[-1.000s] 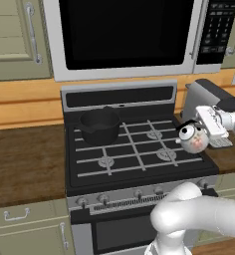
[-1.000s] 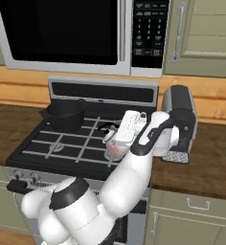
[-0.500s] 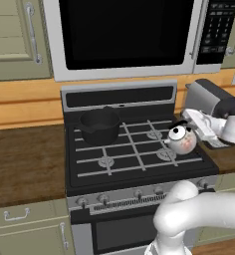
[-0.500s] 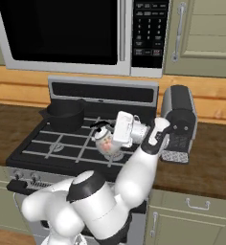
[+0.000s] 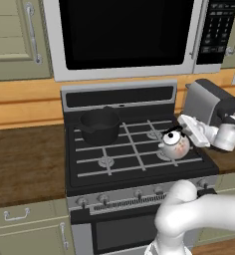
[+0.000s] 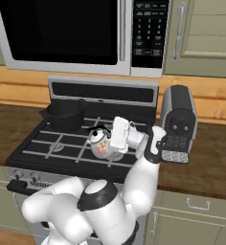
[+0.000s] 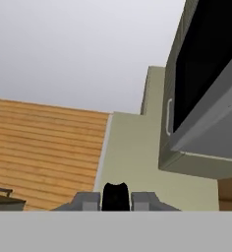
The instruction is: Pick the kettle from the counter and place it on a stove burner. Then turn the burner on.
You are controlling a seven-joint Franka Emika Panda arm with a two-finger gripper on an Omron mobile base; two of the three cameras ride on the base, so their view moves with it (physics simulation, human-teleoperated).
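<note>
At the far left of the left base view there is the brown wooden desk with pale olive cabinet fronts under it. Next comes the black stove. On its back left corner stands a black pot. In front of the pot lies one stove burner, a small silver disc under the pale grate bars, and nothing stands on it.

More to the right, the kettle is over the front right part of the stove, near another burner. It looks raised a little above the grate, but I cannot tell for sure if it touches. Its black handle points toward the hand, which comes from the right side. The hand is clamped on the kettle at this handle; in the hand view the two grey fingertips hold it between them.

Right of the stove, a grey and black coffee machine stands on the desk. Above the stove hangs a microwave.
</note>
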